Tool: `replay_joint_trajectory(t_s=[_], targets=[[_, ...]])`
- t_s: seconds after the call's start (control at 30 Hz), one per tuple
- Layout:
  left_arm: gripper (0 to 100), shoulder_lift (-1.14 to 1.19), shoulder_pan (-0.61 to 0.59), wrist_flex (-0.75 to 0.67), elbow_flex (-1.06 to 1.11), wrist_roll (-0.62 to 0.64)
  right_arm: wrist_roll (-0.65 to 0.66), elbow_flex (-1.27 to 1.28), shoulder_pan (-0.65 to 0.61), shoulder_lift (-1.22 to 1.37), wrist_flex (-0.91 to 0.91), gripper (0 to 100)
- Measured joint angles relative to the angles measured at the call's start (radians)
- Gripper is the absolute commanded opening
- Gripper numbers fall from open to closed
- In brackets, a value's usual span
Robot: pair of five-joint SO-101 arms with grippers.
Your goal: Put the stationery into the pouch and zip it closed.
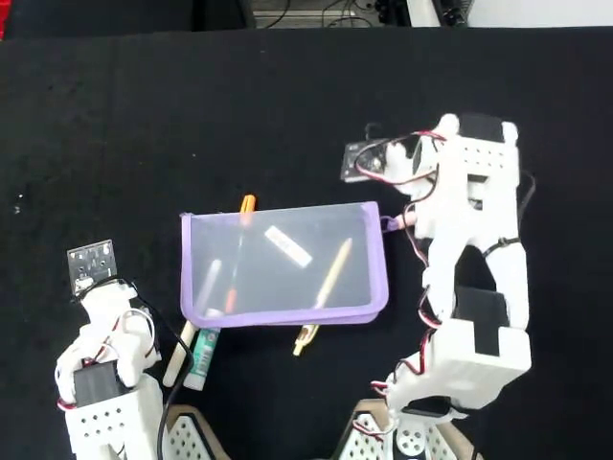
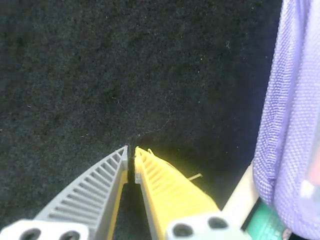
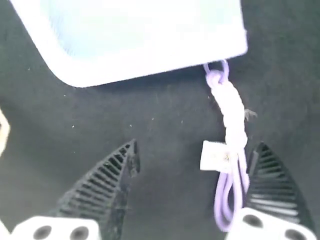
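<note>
- Pouch: purple-edged and translucent, laid flat at the middle of the black table. An orange pen juts past its far edge and a gold pen past its near edge. A glue stick and a wooden stick lie at its near left corner. How far each is inside cannot be told
- Right gripper: jaws spread wide, held low over the table just beside the pouch's right corner. The pull cord of the zip lies between the jaws, close to one finger, not yet pinched
- Left gripper: jaws pressed together on nothing, near the pouch's left edge, beside the wooden stick and glue stick
- Step judged in hand: the pull cord is to be seized. It should be centred between the jaws before they are closed, and gripped near the slider rather than at the loose loop
- The pull is best directed along the zip line, with the pouch steadied at its opposite end. Protruding pens would likely foul the slider and are better tucked in beforehand
- Arm pose: the right arm is folded forward from its base, wrist bent down beside the pouch. The left arm is held low at the near left
</note>
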Motion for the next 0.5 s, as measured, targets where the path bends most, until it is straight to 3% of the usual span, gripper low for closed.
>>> replay_joint_trajectory(t_s=[0.3, 0.5], targets=[[3, 0.000, 0.000, 0.000, 0.000, 0.000, 0.057, 0.028, -0.048, 0.124, -0.149, 33.9], [3, 0.000, 0.000, 0.000, 0.000, 0.000, 0.057, -0.074, -0.048, 0.278, -0.100, 33.8]])
